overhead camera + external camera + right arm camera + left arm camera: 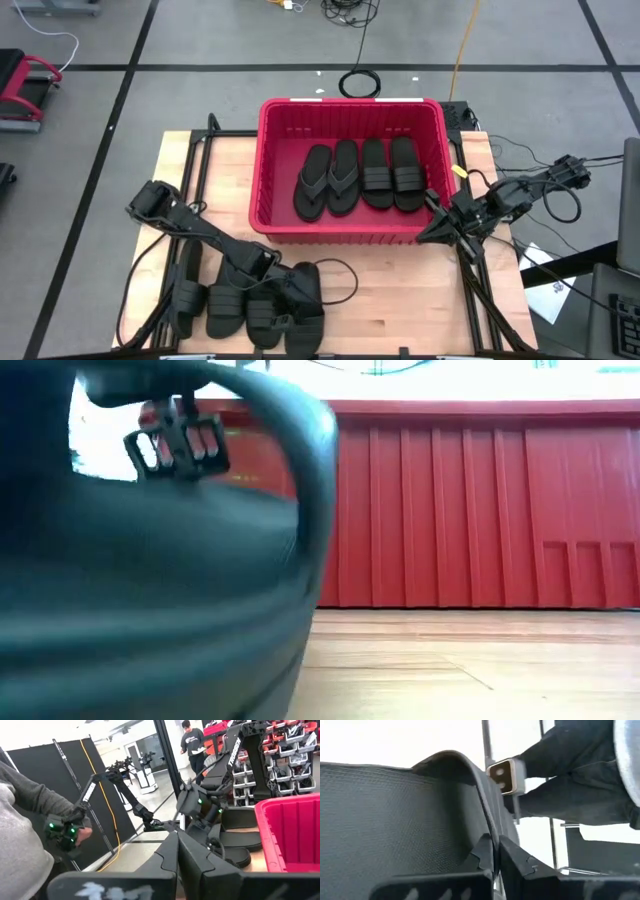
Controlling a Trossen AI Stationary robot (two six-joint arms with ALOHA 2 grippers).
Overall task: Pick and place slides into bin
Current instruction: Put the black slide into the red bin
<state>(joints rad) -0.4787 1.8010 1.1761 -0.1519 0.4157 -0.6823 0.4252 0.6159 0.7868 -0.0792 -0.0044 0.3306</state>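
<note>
My left gripper (283,290) looks clamped on a slide (300,300), textured matte rubber. Right gripper (432,230) pinched shut, empty, beside the ribbed red bin (350,108).

Four slides (360,176) in bin (272,160); others (250,305) outside.

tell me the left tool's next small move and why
Probably lift. The left tool sits down among the slides left on the table, seemingly shut on one's edge, while the bin holds only four. Raising it comes before carrying it over the rim.
</note>
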